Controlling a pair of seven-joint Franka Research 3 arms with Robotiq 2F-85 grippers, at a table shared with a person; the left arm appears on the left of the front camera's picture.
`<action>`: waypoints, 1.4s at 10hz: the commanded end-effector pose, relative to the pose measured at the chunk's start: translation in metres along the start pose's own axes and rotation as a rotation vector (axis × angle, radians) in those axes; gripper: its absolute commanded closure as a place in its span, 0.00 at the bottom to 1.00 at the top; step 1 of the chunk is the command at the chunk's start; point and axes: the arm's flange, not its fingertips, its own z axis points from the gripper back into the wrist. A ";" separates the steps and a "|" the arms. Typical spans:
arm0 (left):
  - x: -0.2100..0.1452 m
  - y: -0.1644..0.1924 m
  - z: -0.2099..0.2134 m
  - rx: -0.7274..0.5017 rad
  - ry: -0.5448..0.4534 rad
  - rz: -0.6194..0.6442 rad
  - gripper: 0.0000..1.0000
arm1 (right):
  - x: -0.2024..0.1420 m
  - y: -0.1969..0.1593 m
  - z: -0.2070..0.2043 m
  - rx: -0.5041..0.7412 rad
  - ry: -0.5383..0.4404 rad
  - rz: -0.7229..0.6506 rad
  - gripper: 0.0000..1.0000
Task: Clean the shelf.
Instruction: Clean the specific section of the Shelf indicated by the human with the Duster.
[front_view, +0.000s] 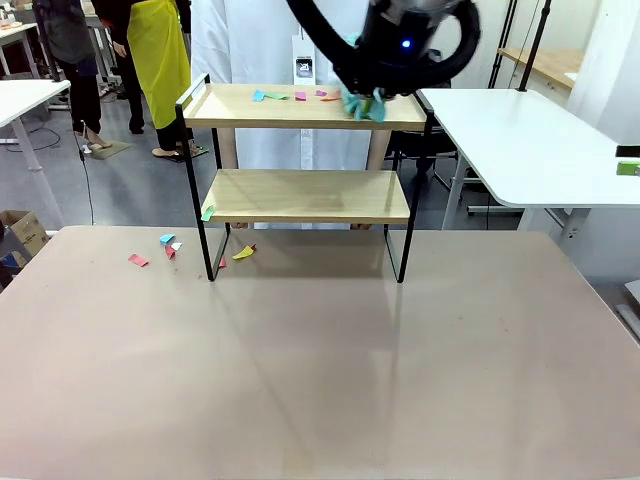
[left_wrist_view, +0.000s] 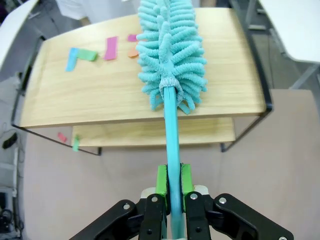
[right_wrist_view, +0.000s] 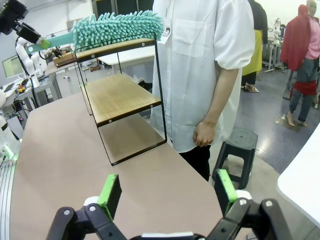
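**A:** What has your left gripper (left_wrist_view: 173, 177) got hold of?

**B:** My green pads (left_wrist_view: 161, 180) are clamped tight on the pale blue plastic handle of a fluffy turquoise chenille duster (left_wrist_view: 172, 55). The handle runs straight out from between my fingers.

**A:** Where is its head?

**B:** Over the two-tier shelf of light wooden boards in a thin black metal frame (front_view: 300, 195). The shelf stands at the far side of the wide beige table (front_view: 320, 360), close in front of a person in a white short-sleeved shirt (right_wrist_view: 200, 60). The duster head lies on the top board, towards its right end as I look across, and seems to touch the wood.

**A:** Anything on the boards?

**B:** Small coloured paper scraps (left_wrist_view: 95, 52), blue, green, pink and orange, lie on the top board just left of the duster head. One green scrap (front_view: 208, 213) hangs at the lower board's left edge. More loose scraps (front_view: 165, 245) lie on the table by the shelf's left legs.

**A:** And your right gripper (right_wrist_view: 167, 192)?

**B:** My fingers there are spread wide with nothing between them, well apart from the shelf.
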 end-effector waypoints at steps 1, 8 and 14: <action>-0.007 0.039 -0.004 0.051 0.026 -0.008 0.87 | 0.003 0.000 -0.001 0.001 0.002 0.006 0.00; -0.019 0.171 -0.027 0.393 -0.028 0.062 0.87 | 0.003 0.000 -0.001 0.001 0.002 0.006 0.00; -0.035 0.211 0.037 0.339 -0.264 0.125 0.87 | 0.003 0.000 -0.001 0.001 0.002 0.006 0.00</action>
